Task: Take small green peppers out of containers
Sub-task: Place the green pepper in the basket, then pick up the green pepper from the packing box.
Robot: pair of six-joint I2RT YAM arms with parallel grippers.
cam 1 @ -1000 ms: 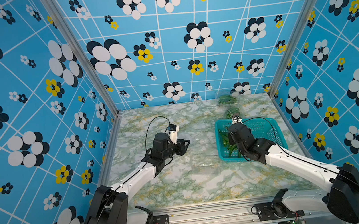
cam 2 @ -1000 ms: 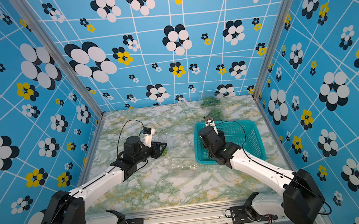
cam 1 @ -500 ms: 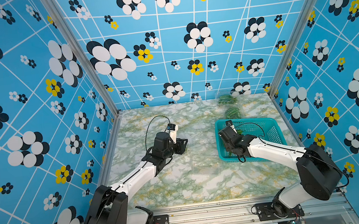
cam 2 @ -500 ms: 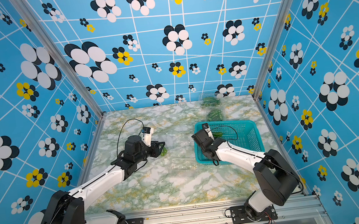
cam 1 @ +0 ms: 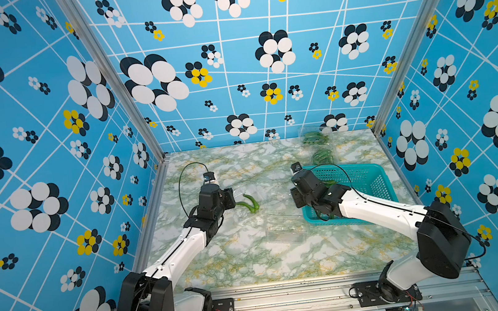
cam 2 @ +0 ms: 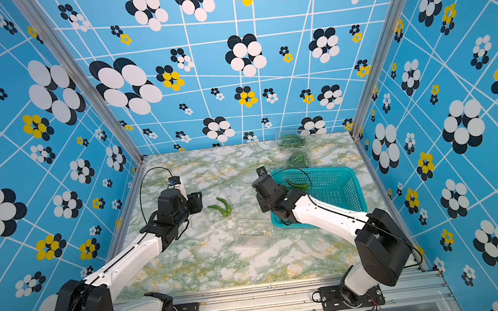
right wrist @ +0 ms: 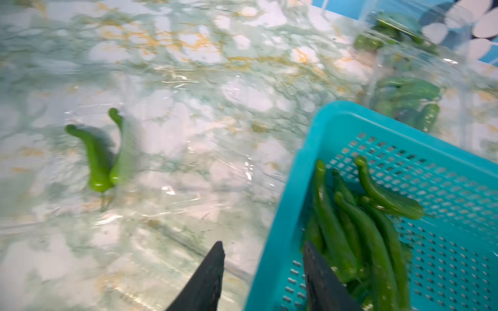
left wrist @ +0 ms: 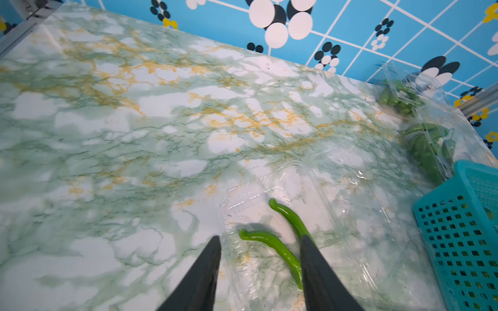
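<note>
The left hand (left wrist: 260,272), fingers apart, is hanging over two slender green peppers (left wrist: 272,247) in a clear plastic clamshell (left wrist: 350,229); the right hand (right wrist: 262,272), also apart, is straddling the rim of the teal perforated basket (right wrist: 292,188).

Both top views look steeply down from high above the front rail (cam 1: 290,293), facing the back wall (cam 1: 246,66) and covering the whole marble tabletop (cam 1: 254,259). Each wrist camera sits close over it, looking past its own fingers (left wrist: 204,269). Both wrist views share the teal basket (left wrist: 444,188) and two small green peppers (right wrist: 98,159).
</note>
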